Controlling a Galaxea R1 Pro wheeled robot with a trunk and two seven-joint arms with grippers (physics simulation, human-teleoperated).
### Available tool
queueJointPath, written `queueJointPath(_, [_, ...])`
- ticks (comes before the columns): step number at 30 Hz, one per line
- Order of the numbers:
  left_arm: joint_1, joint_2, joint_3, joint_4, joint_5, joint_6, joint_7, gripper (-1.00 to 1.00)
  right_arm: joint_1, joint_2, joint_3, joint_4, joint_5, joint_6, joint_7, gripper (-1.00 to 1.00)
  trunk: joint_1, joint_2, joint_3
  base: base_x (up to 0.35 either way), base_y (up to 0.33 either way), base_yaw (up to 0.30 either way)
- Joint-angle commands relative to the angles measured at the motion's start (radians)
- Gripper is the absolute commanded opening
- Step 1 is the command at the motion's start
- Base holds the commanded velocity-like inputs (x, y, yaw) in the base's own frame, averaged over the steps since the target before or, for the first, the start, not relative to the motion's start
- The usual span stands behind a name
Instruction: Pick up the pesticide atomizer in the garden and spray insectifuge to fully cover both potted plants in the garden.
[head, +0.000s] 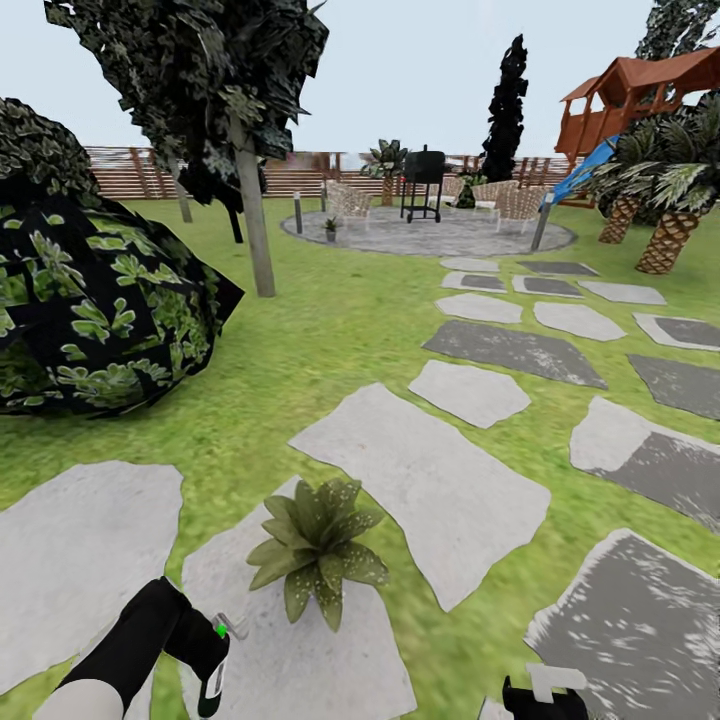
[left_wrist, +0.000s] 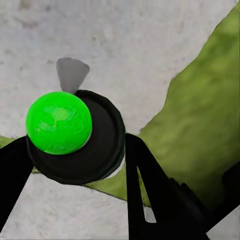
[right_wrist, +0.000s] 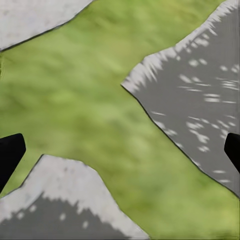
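A potted plant (head: 315, 545), a rosette of speckled green leaves that hide its pot, stands on a pale stepping stone (head: 300, 660) just ahead of me. My left gripper (head: 212, 665) hangs low at its left, shut on the pesticide atomizer (head: 224, 630). In the left wrist view the atomizer (left_wrist: 75, 135) is a round black bottle with a bright green top, seen between the black fingers (left_wrist: 145, 190) of that gripper (left_wrist: 75, 152). A second potted plant (head: 330, 228) stands far off on the round paved patch (head: 450, 238). My right gripper (head: 545, 695), (right_wrist: 120, 155) is open over grass and stone.
A big dark broad-leaved shrub (head: 100, 300) fills the left. A thin tree trunk (head: 255, 215) rises behind it. Grey stepping stones (head: 515, 350) lead across the lawn to the patch with a black grill (head: 424, 180) and chairs. Palms (head: 665, 215) and a playhouse (head: 640, 95) stand at right.
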Motion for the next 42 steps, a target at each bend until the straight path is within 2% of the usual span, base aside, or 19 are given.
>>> queueJointPath(1, [0.0, 0.002, 0.003, -0.001, -0.004, 0.007, -0.008, -1.0, -0.001, -0.001, -0.007, 0.002, 0.01, -0.003, -0.004, 1.0, 0.0, 0.0, -0.001, 0.165, 0.257, -0.146])
queueJointPath(3, [-0.001, 0.008, 0.001, -0.001, -0.008, 0.006, -0.021, -1.0, -0.001, -0.001, -0.007, 0.002, 0.01, -0.003, -0.005, 1.0, 0.0, 0.0, -0.001, 0.162, 0.177, -0.036])
queueJointPath(5, [-0.002, 0.022, 0.001, -0.002, -0.015, 0.01, -0.064, -1.0, -0.001, -0.001, -0.007, 0.002, 0.011, -0.003, -0.005, 1.0, 0.0, 0.0, -0.001, 0.052, 0.055, -0.01])
queueJointPath(7, [-0.01, 0.079, -0.008, -0.006, -0.021, 0.013, -0.191, -1.0, -0.001, -0.001, -0.007, 0.003, 0.012, -0.003, -0.003, 1.0, 0.0, 0.0, -0.001, 0.015, 0.016, -0.003])
queueJointPath(9, [-0.015, 0.094, -0.012, -0.012, -0.04, 0.015, -0.255, -1.0, -0.001, -0.001, -0.007, 0.003, 0.013, -0.003, -0.002, 1.0, 0.0, 0.0, -0.001, 0.003, 0.004, -0.001])
queueJointPath(10, [-0.017, 0.092, -0.013, -0.014, -0.056, 0.016, -0.265, -1.0, -0.001, -0.001, -0.007, 0.003, 0.014, -0.003, -0.002, 1.0, 0.0, 0.0, -0.001, 0.001, 0.002, 0.0])
queueJointPath(11, [-0.018, 0.087, -0.016, -0.015, -0.089, 0.02, -0.274, -1.0, -0.001, -0.002, -0.006, 0.003, 0.014, -0.003, -0.002, 1.0, 0.0, 0.0, -0.001, 0.0, 0.0, 0.0])
queueJointPath(12, [-0.02, 0.072, -0.022, -0.017, -0.125, 0.03, -0.28, -1.0, -0.001, -0.002, -0.006, 0.003, 0.015, -0.003, -0.001, 1.0, 0.0, 0.0, -0.001, 0.0, 0.0, 0.0])
queueJointPath(13, [-0.026, 0.059, -0.024, -0.017, -0.14, 0.039, -0.282, -1.0, -0.001, -0.002, -0.006, 0.003, 0.015, -0.003, -0.001, 1.0, 0.0, 0.0, -0.001, 0.0, 0.0, 0.0])
queueJointPath(16, [-0.085, 0.039, -0.027, -0.017, -0.156, 0.079, -0.285, -1.0, -0.001, -0.004, -0.006, 0.003, 0.015, -0.003, -0.001, 1.0, 0.0, 0.0, -0.001, 0.0, 0.0, 0.0])
queueJointPath(18, [-0.13, 0.036, -0.029, -0.017, -0.172, 0.095, -0.293, -1.0, -0.001, -0.004, -0.006, 0.003, 0.015, -0.003, -0.001, 1.0, 0.0, 0.0, -0.001, 0.0, 0.0, 0.0])
queueJointPath(20, [-0.156, 0.041, -0.04, -0.017, -0.197, 0.1, -0.351, -1.0, -0.001, -0.004, -0.006, 0.003, 0.015, -0.003, -0.001, 1.0, 0.0, 0.0, -0.001, 0.0, 0.0, 0.0])
queueJointPath(21, [-0.164, 0.045, -0.05, -0.017, -0.22, 0.101, -0.387, -1.0, -0.001, -0.004, -0.006, 0.003, 0.015, -0.003, -0.001, 1.0, 0.0, 0.0, -0.001, 0.0, 0.0, 0.0])
queueJointPath(22, [-0.178, 0.05, -0.056, -0.018, -0.257, 0.101, -0.421, -1.0, -0.001, -0.004, -0.006, 0.003, 0.015, -0.003, -0.001, 1.0, 0.0, 0.0, -0.001, 0.0, 0.0, 0.0])
queueJointPath(23, [-0.189, 0.053, -0.057, -0.017, -0.28, 0.101, -0.435, -1.0, -0.001, -0.004, -0.006, 0.003, 0.015, -0.003, -0.001, 1.0, 0.0, 0.0, -0.001, 0.0, 0.0, 0.0])
queueJointPath(25, [-0.206, 0.051, -0.056, -0.018, -0.302, 0.102, -0.449, -1.0, -0.001, -0.004, -0.006, 0.003, 0.015, -0.003, -0.001, 1.0, 0.0, 0.0, -0.001, 0.0, 0.0, 0.0])
queueJointPath(28, [-0.208, 0.035, -0.058, -0.016, -0.305, 0.104, -0.452, -1.0, -0.001, -0.004, -0.006, 0.003, 0.015, -0.003, -0.001, 1.0, 0.0, 0.0, -0.001, 0.0, 0.0, 0.0])
queueJointPath(34, [-0.196, 0.035, -0.063, -0.004, -0.308, 0.103, -0.45, -1.0, -0.001, -0.003, -0.007, 0.002, 0.012, -0.003, -0.003, 1.0, 0.0, 0.0, -0.001, -0.002, 0.199, -0.035])
queueJointPath(42, [-0.193, 0.035, -0.06, 0.0, -0.309, 0.104, -0.449, -1.0, -0.001, -0.003, -0.007, 0.002, 0.011, -0.003, -0.004, 1.0, 0.0, 0.0, -0.001, -0.107, 0.254, -0.246])
